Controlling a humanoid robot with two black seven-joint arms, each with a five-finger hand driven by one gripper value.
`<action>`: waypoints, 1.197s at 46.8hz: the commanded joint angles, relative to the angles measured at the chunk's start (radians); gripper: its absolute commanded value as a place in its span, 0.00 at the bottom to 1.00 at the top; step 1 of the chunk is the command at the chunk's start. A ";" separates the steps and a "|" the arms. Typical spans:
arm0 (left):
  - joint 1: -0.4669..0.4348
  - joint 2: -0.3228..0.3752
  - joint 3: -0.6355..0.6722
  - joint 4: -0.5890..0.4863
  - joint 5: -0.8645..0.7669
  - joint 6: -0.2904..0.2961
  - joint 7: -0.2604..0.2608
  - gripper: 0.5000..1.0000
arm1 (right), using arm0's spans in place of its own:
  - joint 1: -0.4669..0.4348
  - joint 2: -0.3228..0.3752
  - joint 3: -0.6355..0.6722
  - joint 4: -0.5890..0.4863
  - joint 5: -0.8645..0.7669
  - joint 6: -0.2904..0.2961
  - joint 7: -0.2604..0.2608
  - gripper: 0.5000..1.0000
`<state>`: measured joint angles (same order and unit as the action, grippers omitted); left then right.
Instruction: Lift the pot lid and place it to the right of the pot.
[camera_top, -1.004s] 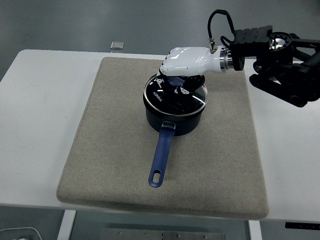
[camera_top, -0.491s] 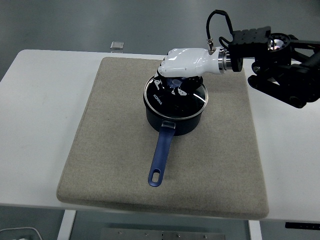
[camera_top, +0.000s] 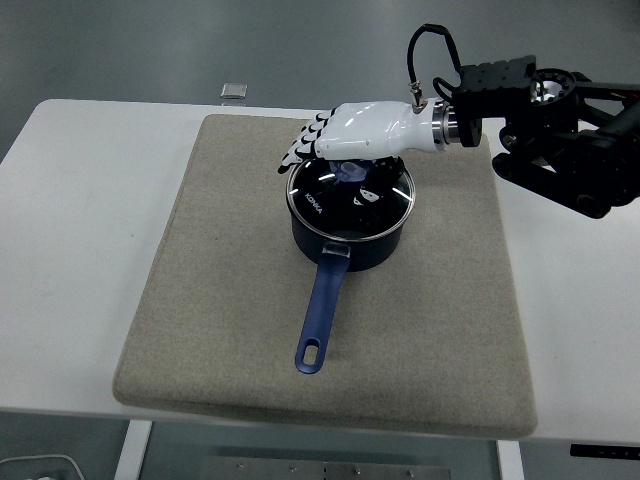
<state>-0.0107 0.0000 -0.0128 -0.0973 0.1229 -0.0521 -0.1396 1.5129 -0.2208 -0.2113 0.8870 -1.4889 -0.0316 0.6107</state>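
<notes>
Over the pot (camera_top: 348, 240) hovers the right hand (camera_top: 345, 135), fingers (camera_top: 300, 148) stretched flat and holding nothing — the glass lid (camera_top: 350, 195) sits on the pot, on a grey mat (camera_top: 220, 300) on the desk (camera_top: 70, 250).

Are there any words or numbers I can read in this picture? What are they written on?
"KONKA": white letters on the glass lid, near its left rim, on the pot.
Small white marks further right on the lid: too small to read.
Small grey thing at the table's far edge: no print can be made out.
Nothing else with writing shows.
</notes>
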 joint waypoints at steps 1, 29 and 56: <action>0.000 0.000 0.000 0.001 0.000 0.000 0.000 1.00 | 0.006 0.000 -0.010 0.000 -0.010 -0.007 0.000 0.81; 0.000 0.000 0.000 -0.002 0.000 0.000 0.000 1.00 | 0.075 -0.003 -0.082 -0.013 -0.065 -0.053 0.000 0.81; 0.000 0.000 0.000 0.001 0.000 0.000 0.000 1.00 | 0.073 -0.003 -0.102 -0.013 -0.076 -0.071 0.000 0.81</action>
<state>-0.0107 0.0000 -0.0123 -0.0983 0.1229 -0.0522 -0.1396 1.5863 -0.2237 -0.3053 0.8743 -1.5606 -0.0970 0.6108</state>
